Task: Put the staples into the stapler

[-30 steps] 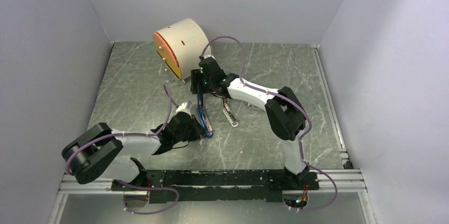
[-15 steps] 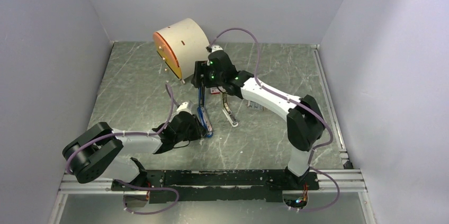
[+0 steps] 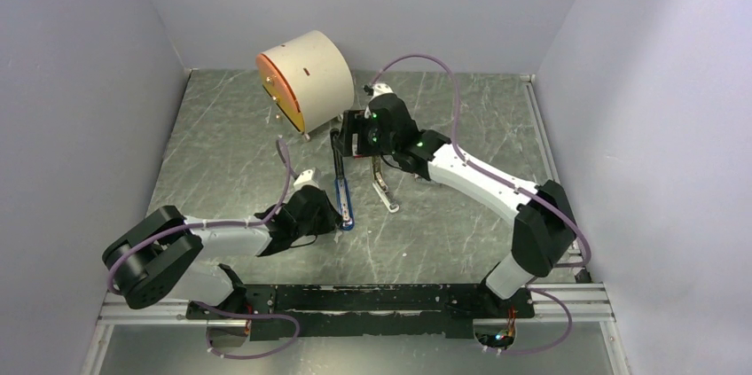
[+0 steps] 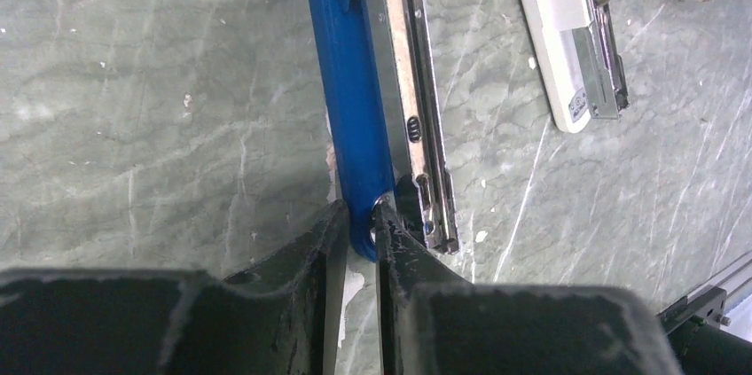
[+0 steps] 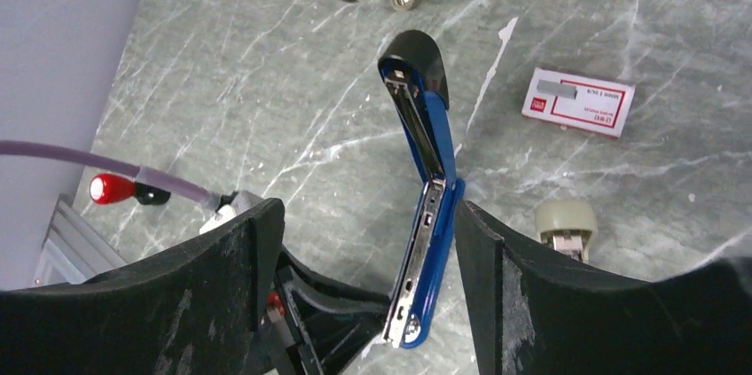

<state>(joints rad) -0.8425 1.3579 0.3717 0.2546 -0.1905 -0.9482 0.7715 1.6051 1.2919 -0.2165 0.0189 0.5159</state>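
Note:
The blue stapler point(image 3: 341, 184) lies on the table, swung open lengthwise, with its black end point(image 5: 417, 60) far and its silver channel point(image 4: 417, 109) bared. My left gripper point(image 3: 330, 215) is shut on the stapler's near blue end point(image 4: 359, 229). My right gripper point(image 3: 348, 142) is open and empty above the stapler's far part. The blue body point(image 5: 439, 215) shows between its fingers, close to the right finger point(image 5: 483, 260). A small grey strip point(image 5: 556, 88) shows on the staple box. I cannot tell whether it is loose staples or print.
A red-and-white staple box point(image 5: 581, 100) lies right of the stapler's far end. A white stapler point(image 3: 384, 191) lies just right of the blue one and also shows in the left wrist view point(image 4: 572, 47). A round cream container point(image 3: 304, 78) with an orange face stands at the back.
My right arm has lifted its gripper higher over the stapler's far end. The blue stapler now lies straighter. My left gripper has kept its hold.

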